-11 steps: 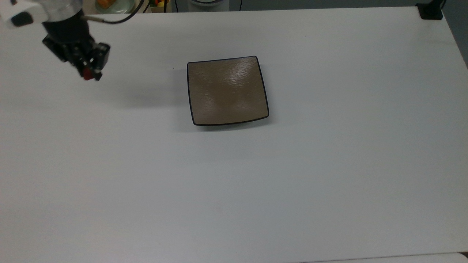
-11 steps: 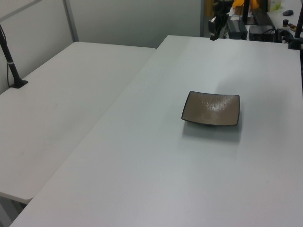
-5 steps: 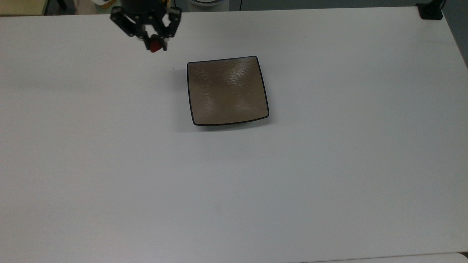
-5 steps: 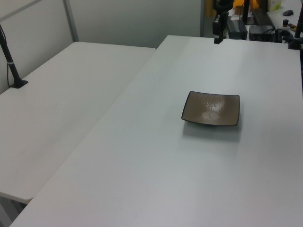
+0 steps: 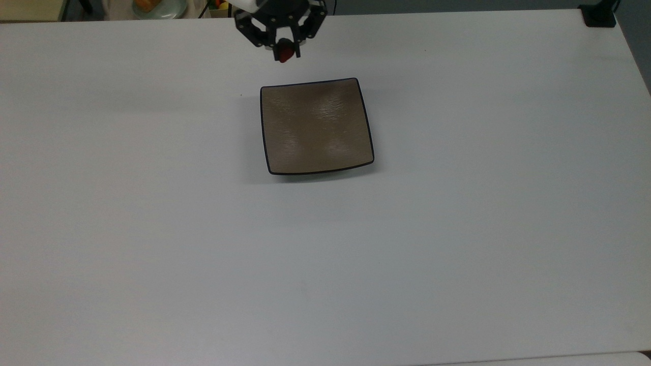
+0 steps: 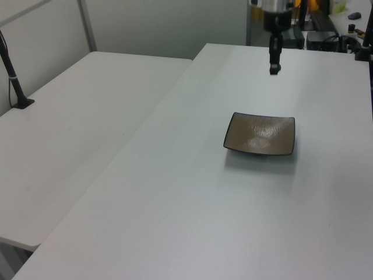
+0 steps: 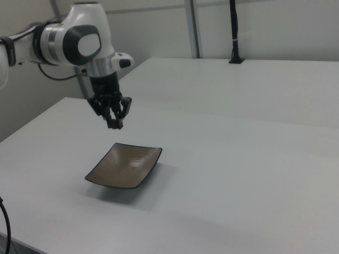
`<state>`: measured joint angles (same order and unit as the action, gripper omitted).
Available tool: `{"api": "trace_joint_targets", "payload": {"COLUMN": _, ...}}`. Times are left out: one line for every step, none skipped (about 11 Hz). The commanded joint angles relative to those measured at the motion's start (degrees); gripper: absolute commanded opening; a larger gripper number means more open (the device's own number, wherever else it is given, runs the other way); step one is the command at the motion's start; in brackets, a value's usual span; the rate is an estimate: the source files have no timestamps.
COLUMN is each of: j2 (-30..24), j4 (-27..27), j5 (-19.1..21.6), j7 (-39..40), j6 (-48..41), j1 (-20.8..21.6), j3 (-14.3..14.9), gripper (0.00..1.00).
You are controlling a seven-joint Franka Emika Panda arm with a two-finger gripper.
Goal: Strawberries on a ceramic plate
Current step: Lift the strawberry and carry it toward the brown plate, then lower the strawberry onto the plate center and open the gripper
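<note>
A small red strawberry (image 5: 285, 54) hangs in the air, pinched in my black gripper (image 5: 284, 53), which is shut on it. In the top view it sits just above the plate's upper edge. The square brown ceramic plate (image 5: 316, 126) with a dark rim rests bare on the white table. In the right view my gripper (image 7: 115, 124) hovers above the plate (image 7: 124, 165), toward its far left corner. The left view has the gripper (image 6: 274, 69) well above and behind the plate (image 6: 260, 134).
The white table (image 5: 457, 229) stretches wide around the plate. A second white table (image 6: 76, 128) stands at the left view's left. A black clamp base (image 5: 599, 15) sits at the top view's top right corner. Cluttered items (image 5: 157, 7) lie beyond the top edge.
My gripper has carried the strawberry from the top view's far left to the right, ending just above the plate's upper edge. The plate has stayed put.
</note>
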<state>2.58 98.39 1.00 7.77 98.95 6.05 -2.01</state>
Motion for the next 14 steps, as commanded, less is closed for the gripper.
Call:
{"api": "trace_joint_targets", "payload": {"j2": -0.7, "j4": 5.6, "j5": 0.6, "j7": 5.5, "j6": 3.8, "j1": 2.6, "j3": 1.0, "gripper": 0.15}}
{"api": "trace_joint_targets", "payload": {"j2": 0.0, "j4": 7.2, "j5": 0.6, "j7": 5.5, "j6": 6.8, "j1": 3.1, "j3": 1.0, "gripper": 0.15}}
{"api": "trace_joint_targets", "payload": {"j2": 0.7, "j4": 8.0, "j5": 0.6, "j7": 5.9, "j6": 7.8, "j1": 3.2, "j3": 1.0, "gripper": 0.13}}
{"api": "trace_joint_targets", "payload": {"j2": 1.5, "j4": 8.1, "j5": 0.6, "j7": 5.9, "j6": 8.9, "j1": 3.2, "j3": 1.0, "gripper": 0.13}}
{"api": "trace_joint_targets", "payload": {"j2": 2.9, "j4": 8.1, "j5": 0.6, "j7": 5.9, "j6": 10.1, "j1": 3.2, "j3": 1.0, "gripper": 0.13}}
{"api": "trace_joint_targets", "payload": {"j2": 3.7, "j4": 8.1, "j5": 0.6, "j7": 5.9, "j6": 10.9, "j1": 3.2, "j3": 1.0, "gripper": 0.13}}
{"api": "trace_joint_targets", "payload": {"j2": 5.0, "j4": 8.3, "j5": 0.8, "j7": 5.8, "j6": 12.5, "j1": 3.1, "j3": 1.0, "gripper": 0.13}}
{"api": "trace_joint_targets", "payload": {"j2": 6.5, "j4": 8.3, "j5": 2.2, "j7": 5.8, "j6": 14.2, "j1": 2.7, "j3": 1.0, "gripper": 0.13}}
{"api": "trace_joint_targets", "payload": {"j2": 8.0, "j4": 8.4, "j5": 2.9, "j7": 5.8, "j6": 16.3, "j1": 2.6, "j3": 1.0, "gripper": 0.13}}
{"api": "trace_joint_targets", "payload": {"j2": 9.2, "j4": 9.6, "j5": 3.0, "j7": 5.8, "j6": 18.3, "j1": 2.9, "j3": 1.0, "gripper": 0.13}}
{"api": "trace_joint_targets", "payload": {"j2": 9.5, "j4": 10.9, "j5": 3.0, "j7": 5.7, "j6": 20.1, "j1": 3.0, "j3": 1.0, "gripper": 0.13}}
{"api": "trace_joint_targets", "payload": {"j2": 10.9, "j4": 11.8, "j5": 3.0, "j7": 5.2, "j6": 23.0, "j1": 3.1, "j3": 1.0, "gripper": 0.13}}
{"api": "trace_joint_targets", "payload": {"j2": 11.6, "j4": 12.4, "j5": 3.0, "j7": 5.1, "j6": 24.5, "j1": 3.1, "j3": 1.0, "gripper": 0.14}}
{"api": "trace_joint_targets", "payload": {"j2": 11.9, "j4": 12.6, "j5": 3.0, "j7": 5.0, "j6": 25.4, "j1": 3.2, "j3": 0.9, "gripper": 0.15}}
